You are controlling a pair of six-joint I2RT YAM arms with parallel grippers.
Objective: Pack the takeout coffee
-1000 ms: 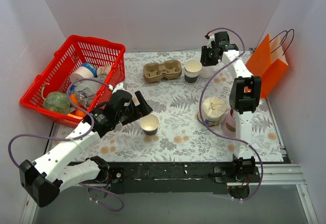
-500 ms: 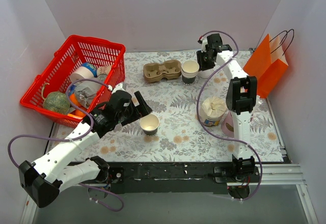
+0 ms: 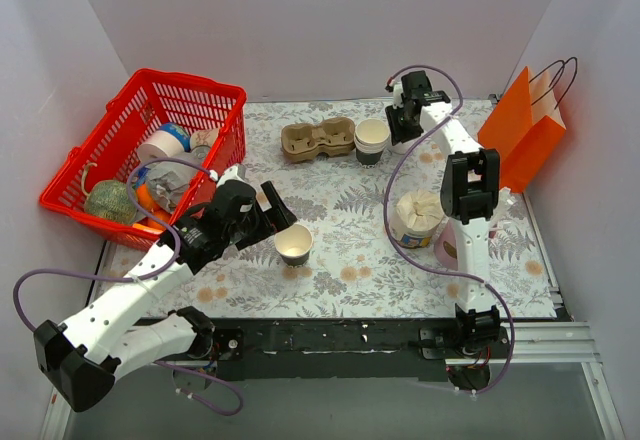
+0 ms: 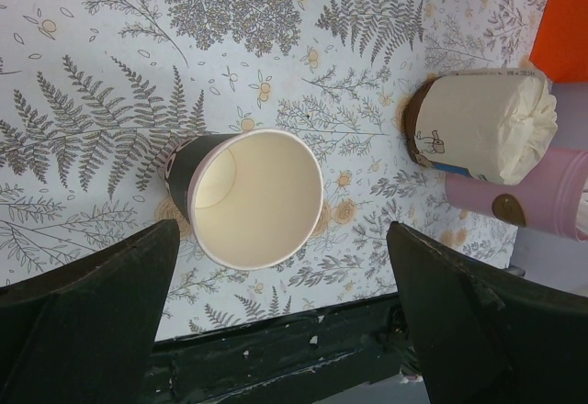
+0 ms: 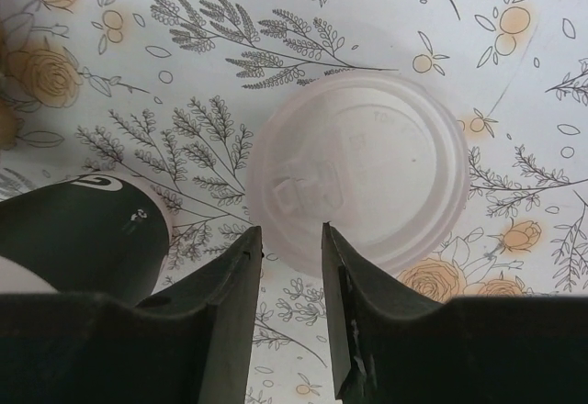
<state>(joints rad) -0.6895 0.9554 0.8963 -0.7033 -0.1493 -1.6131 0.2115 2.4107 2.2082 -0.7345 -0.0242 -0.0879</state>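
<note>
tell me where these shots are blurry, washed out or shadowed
Top external: even light, sharp, only soft shadows. Left wrist: lidless cup crisp. Right wrist: loose white lid pale and low in contrast against the tablecloth; fingers near the lens dark and soft.

Takeout coffee [image 3: 375, 141]: small stack of nested paper cups, cream rims one below another, dark lower body, pale top. Stands upright, just right of the cardboard cup carrier [image 3: 319, 139].

Bright, even, diffuse light casts only soft shadows; views mostly sharp
</note>
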